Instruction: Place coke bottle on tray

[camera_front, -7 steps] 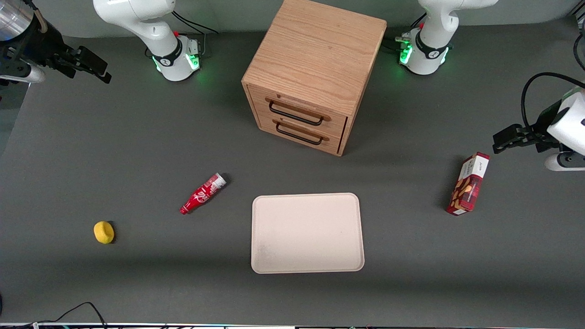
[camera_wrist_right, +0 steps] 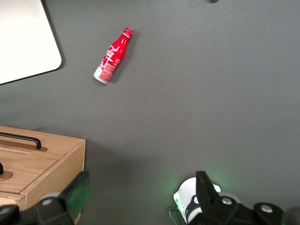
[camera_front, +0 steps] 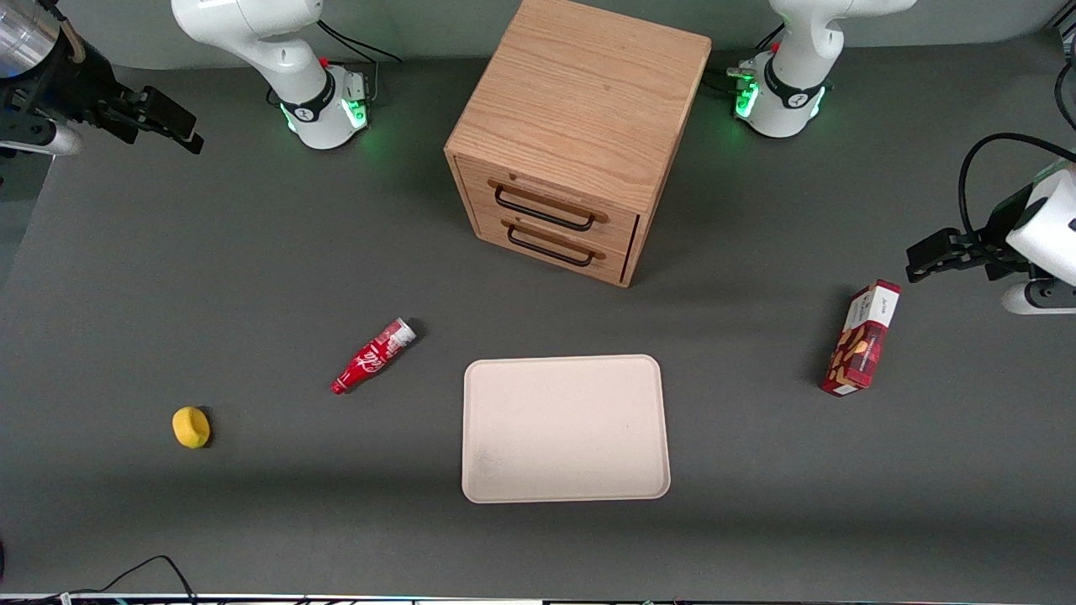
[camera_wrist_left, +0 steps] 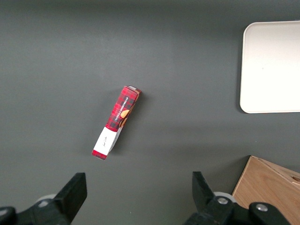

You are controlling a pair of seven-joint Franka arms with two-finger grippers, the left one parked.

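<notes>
- Red coke bottle (camera_front: pixel 373 356) is lying on its side on the grey table (camera_front: pixel 252 269), cap end pointing nearer the front camera, silvery base pointing toward the drawer cabinet; nothing is touching it
- cream tray (camera_front: pixel 565 428) is sitting flat just beside the bottle, toward the parked arm's end; a strip of bare table is separating the two; its surface is carrying nothing
- gripper (camera_front: pixel 181 134) is hovering well apart from the bottle, at the working arm's end of the table, farther from the front camera; its fingers (camera_wrist_right: pixel 75 194) are standing wide apart and holding nothing
- wooden drawer cabinet (camera_front: pixel 572 134) is standing farther from the front camera than the tray; both drawers are looking closed, with dark handles
- yellow lemon-like object (camera_front: pixel 192 427) is lying near the bottle, toward the working arm's end
- red and white snack box (camera_front: pixel 861 339) is lying toward the parked arm's end, well apart from the tray
- nothing is standing between bottle and tray
</notes>
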